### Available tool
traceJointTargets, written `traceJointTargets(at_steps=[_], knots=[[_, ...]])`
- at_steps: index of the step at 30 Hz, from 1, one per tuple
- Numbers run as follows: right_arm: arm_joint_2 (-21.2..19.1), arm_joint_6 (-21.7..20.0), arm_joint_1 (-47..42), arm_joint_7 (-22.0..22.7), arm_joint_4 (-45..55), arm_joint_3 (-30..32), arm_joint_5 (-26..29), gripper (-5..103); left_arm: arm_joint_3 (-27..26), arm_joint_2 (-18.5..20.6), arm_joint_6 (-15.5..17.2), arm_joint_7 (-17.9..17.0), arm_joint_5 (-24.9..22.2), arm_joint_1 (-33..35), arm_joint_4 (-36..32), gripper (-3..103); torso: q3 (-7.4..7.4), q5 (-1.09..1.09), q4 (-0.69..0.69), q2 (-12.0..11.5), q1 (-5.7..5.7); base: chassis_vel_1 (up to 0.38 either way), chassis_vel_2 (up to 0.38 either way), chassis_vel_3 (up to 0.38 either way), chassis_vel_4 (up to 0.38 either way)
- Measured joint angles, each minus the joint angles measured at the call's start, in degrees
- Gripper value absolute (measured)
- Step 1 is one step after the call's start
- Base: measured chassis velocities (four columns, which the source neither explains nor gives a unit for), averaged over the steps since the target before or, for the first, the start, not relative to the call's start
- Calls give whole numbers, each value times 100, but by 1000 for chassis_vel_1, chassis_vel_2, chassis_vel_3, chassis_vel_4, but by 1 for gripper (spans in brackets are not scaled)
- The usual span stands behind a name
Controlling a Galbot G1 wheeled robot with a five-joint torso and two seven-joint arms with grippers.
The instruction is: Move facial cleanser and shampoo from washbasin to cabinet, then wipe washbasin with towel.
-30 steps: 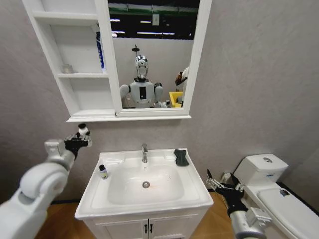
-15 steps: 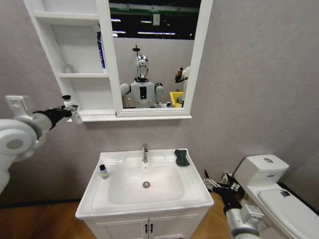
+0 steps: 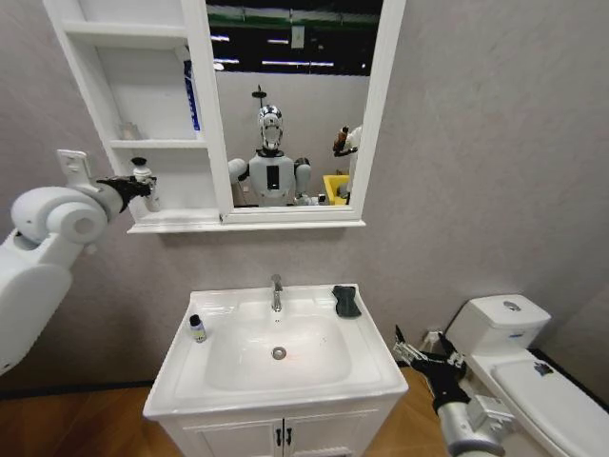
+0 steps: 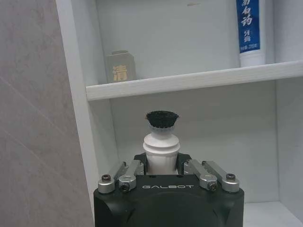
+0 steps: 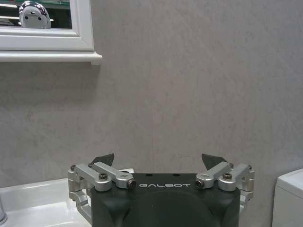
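The word "GALBOT" is printed in pale letters on the black housing of the left gripper [image 4: 162, 163], and the same word is repeated on the housing of the right gripper [image 5: 161, 163]. A single Chinese character — 清 — is shown in gold on a small grey box [image 4: 120, 67] standing on a shelf of the cabinet [image 4: 199, 79]. White Chinese characters are printed down a blue tube [image 4: 250, 30] on that shelf — 白 can be made out, the rest cannot be read with certainty.
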Motion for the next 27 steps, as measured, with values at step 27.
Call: traceJointTargets(at_steps=[27], knots=[[95,333,-96,32,-122,63,-21,100,492,-629,-15,107,124,-509,1130,57,0,0,1,1,-1,0,0,0,0]])
